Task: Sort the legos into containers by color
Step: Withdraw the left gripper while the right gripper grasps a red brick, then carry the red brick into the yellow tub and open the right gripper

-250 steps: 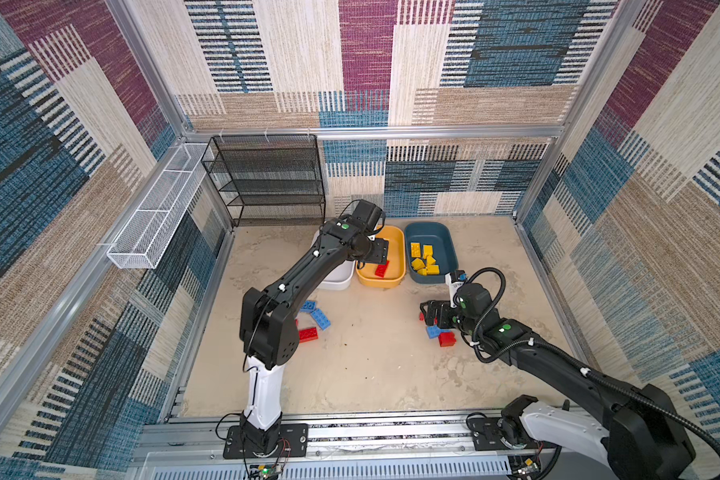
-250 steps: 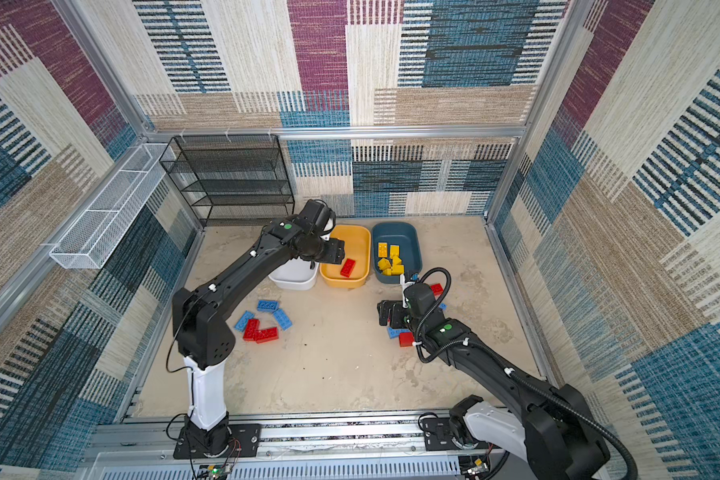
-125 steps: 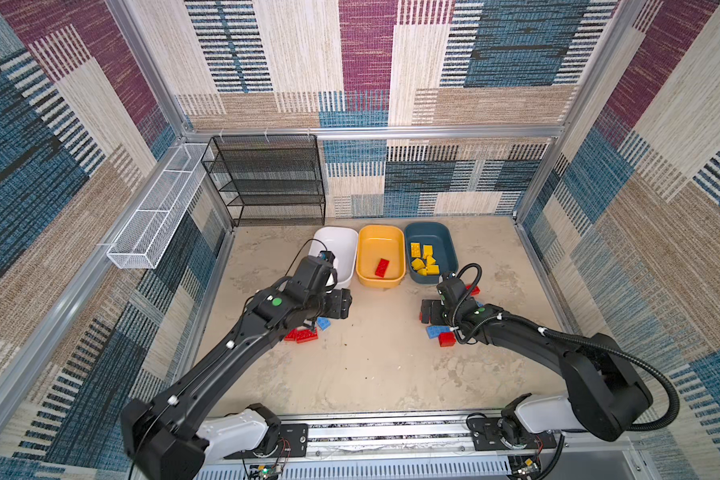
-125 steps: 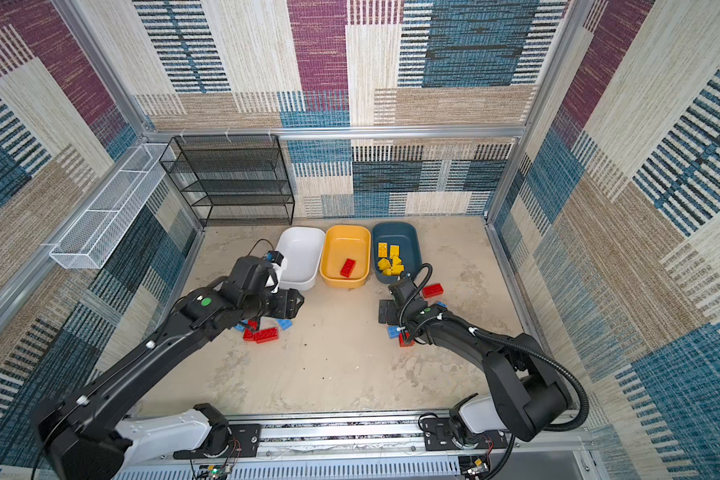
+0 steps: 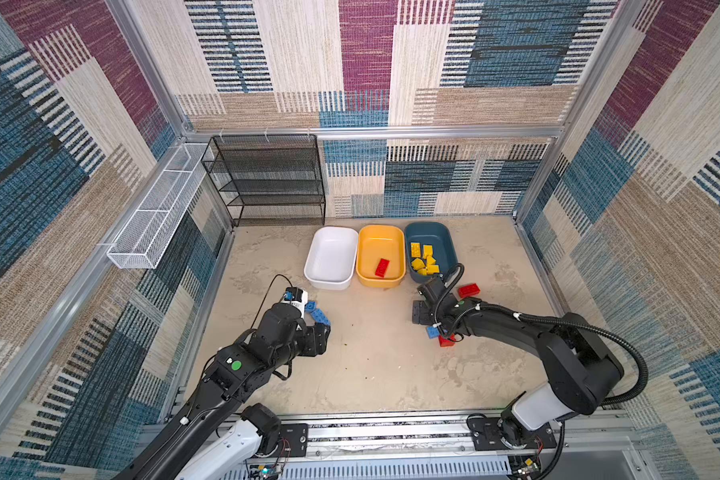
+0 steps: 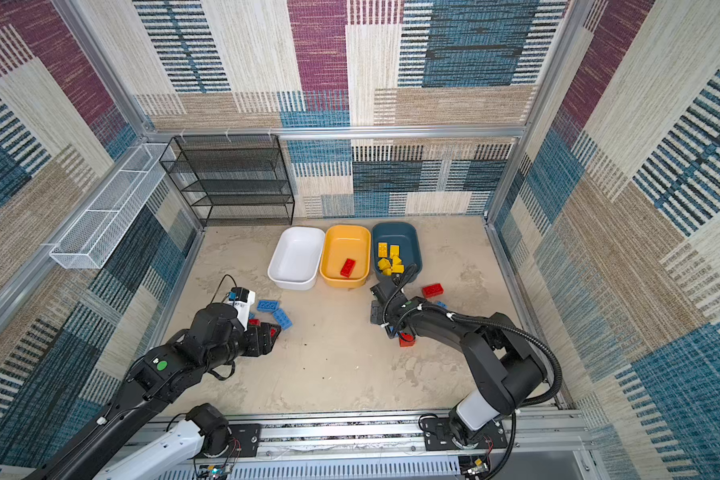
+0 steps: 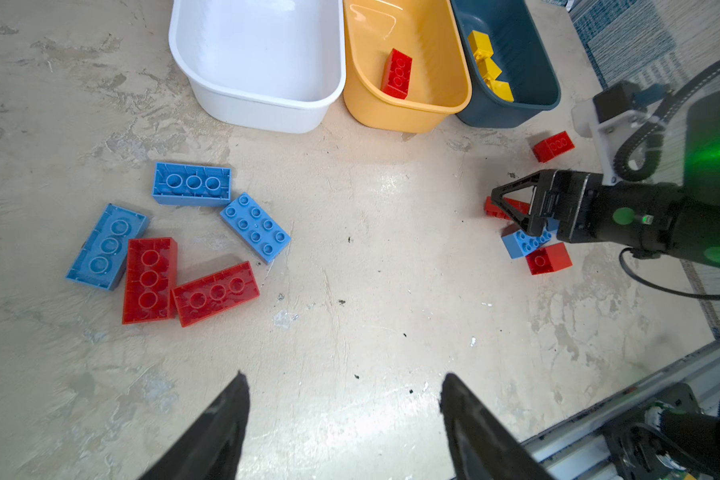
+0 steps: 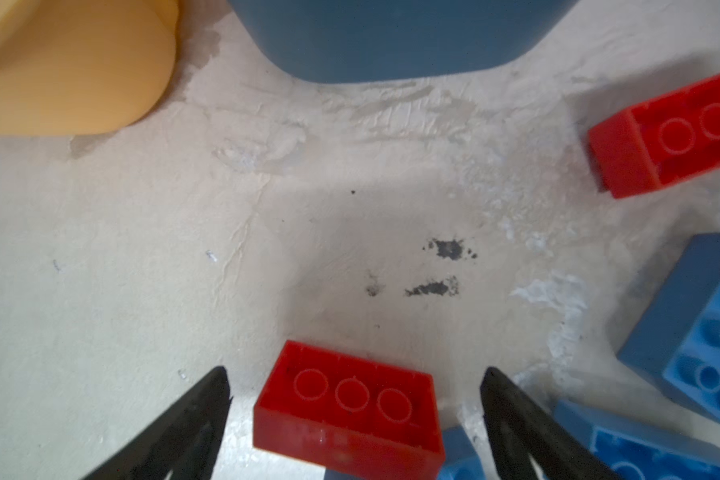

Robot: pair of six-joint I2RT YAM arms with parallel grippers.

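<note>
The right tool point(image 8: 354, 374) stands open, low over the beige counter point(image 8: 142, 249). Its two black fingers point(image 8: 200, 415) sit on either side of an upside-down red rectangular plastic brick point(image 8: 350, 405). A gap shows on each side and neither finger touches it. Light-blue studded plastic bricks point(image 8: 703, 353) lie just beside that brick. A second red brick point(image 8: 674, 137) lies apart, nearer the dark teal-blue plastic tub point(image 8: 391, 37). Bare counter runs between the tool and that tub's front wall.

The left tool point(image 7: 344, 378) is also open and holds nothing; it hangs over bare counter. A cluster of three blue and two red bricks point(image 7: 150, 278) lies near it, the bricks touching or almost touching one another. In a top view two blue bricks point(image 6: 282, 319) show just past the tool toward the tubs.

The white plastic tub point(image 5: 329, 286), the yellow-orange plastic tub point(image 5: 381, 230) and the teal one stand in a row, side by side, near the back wall. One red brick point(image 5: 382, 267) lies in the yellow-orange tub, and yellow bricks point(image 5: 425, 262) lie in the teal tub. A wide stretch of bare counter separates the two loose groups of bricks. The front of the counter is open up to the metal rail point(image 5: 391, 432).
</note>
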